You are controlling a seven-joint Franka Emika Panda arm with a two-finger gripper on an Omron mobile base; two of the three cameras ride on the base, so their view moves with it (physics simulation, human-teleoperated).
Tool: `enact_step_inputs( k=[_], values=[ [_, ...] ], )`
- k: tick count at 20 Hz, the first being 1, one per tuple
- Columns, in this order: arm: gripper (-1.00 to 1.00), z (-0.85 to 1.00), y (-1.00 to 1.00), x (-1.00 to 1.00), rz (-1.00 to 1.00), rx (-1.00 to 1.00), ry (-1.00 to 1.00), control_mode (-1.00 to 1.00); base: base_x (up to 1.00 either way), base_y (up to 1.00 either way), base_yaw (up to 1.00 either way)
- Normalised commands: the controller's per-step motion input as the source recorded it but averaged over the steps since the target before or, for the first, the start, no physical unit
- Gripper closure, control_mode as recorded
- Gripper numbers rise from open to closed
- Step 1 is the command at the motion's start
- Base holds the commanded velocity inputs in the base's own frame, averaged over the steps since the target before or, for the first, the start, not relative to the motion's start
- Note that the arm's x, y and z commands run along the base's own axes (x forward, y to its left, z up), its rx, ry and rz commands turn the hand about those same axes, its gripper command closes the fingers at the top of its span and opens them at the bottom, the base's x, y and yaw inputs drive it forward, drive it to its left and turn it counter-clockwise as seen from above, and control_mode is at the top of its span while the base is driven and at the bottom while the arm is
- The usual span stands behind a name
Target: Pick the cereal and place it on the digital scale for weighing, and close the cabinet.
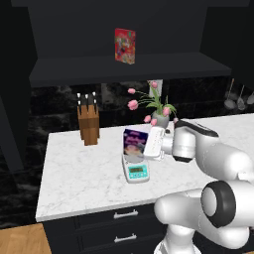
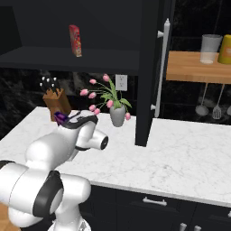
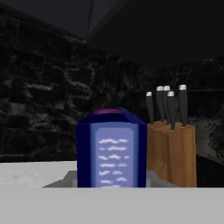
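Observation:
The cereal [image 1: 133,145], a dark-blue box with pink lettering, stands upright on the digital scale [image 1: 137,171], a flat light-grey scale with a teal display, on the white marble counter. My gripper [image 1: 146,147] reaches in from the right at box height, shut on the cereal's right edge. In the hand view the cereal [image 3: 112,151] is close and centred, with the grey edge of my own gripper in front of its foot. A corner of the cereal [image 2: 61,117] peeks out behind my arm. The black cabinet [image 1: 124,69] above is open, and its door [image 2: 150,67] with a silver bar handle stands out over the counter.
A red cereal box [image 1: 125,45] stands on the cabinet shelf. A wooden knife block [image 1: 89,125] sits left of the scale, and a vase of pink tulips [image 1: 158,117] just behind my hand. Utensils [image 2: 207,106] hang under a wooden shelf at the right.

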Motion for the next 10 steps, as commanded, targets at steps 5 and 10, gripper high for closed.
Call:
enact_step_inputs(
  k=[5,10],
  values=[
    [1.00,-0.28,0.00,0.17,0.00,0.00,0.00,-1.00,0.00,0.00,0.00],
    [1.00,-0.31,0.05,0.17,0.00,-0.01,0.00,-1.00,0.00,0.00,0.00]
  ],
)
